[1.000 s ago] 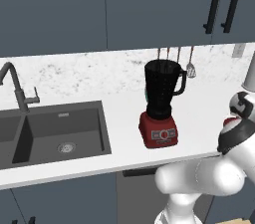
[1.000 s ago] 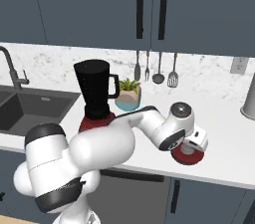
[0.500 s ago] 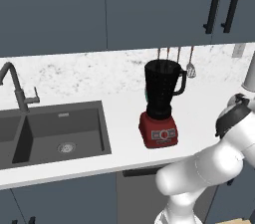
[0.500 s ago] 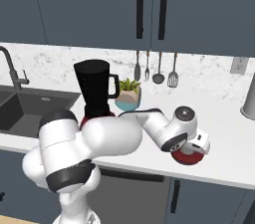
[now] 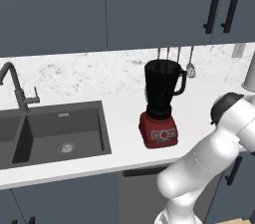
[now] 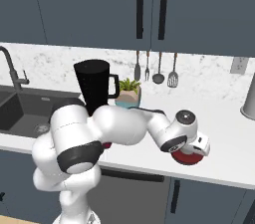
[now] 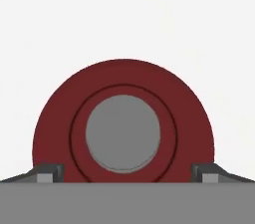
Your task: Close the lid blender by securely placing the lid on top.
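Hovering directly over the lid point(image 7: 123, 133) on the white counter point(image 6: 229, 143), well right of the open-topped blender point(image 5: 160, 103); gripper point(image 7: 123, 175) spread wide, fingertips point(image 7: 49, 173) flanking the red disc, apparently lined up to pinch it.

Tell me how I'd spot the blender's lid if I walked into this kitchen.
Find the white counter right of the sink, past the blender. Near its front edge, beneath the robot's gripper, lies the lid: a flat red disc with a grey centre, the only loose red round thing.
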{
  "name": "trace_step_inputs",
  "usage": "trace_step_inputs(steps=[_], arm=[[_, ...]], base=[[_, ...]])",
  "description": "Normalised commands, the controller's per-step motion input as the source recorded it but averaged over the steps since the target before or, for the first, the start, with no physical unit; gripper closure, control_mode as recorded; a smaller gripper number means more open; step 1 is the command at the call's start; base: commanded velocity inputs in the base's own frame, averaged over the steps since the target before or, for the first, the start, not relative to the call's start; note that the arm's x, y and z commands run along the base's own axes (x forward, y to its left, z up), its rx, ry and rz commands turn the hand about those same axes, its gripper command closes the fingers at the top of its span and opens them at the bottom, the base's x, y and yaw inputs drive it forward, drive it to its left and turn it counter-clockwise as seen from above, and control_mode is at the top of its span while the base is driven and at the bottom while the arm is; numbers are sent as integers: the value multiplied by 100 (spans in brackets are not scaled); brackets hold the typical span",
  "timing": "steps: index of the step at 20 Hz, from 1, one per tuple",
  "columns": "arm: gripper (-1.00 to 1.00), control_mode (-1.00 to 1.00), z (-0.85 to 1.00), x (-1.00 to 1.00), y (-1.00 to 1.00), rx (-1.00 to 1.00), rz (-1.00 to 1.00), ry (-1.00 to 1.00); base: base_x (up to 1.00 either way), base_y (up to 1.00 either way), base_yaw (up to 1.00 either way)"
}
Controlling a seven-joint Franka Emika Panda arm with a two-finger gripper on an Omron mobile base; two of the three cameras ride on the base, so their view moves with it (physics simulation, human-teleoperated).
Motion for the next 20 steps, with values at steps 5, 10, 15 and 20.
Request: trace_step_inputs(steps=[5, 10, 15, 20], arm=[[-100, -100, -21, 16, -11, 0, 4, 0], [-100, -100, -20, 20, -2, 0, 4, 0], [-100, -100, -17, 22, 0, 0, 4, 0], [100, -100, -41, 12, 0, 0, 2, 6]], base=[[0, 0, 0], [0, 0, 0], [0, 0, 0], [0, 0, 0]])
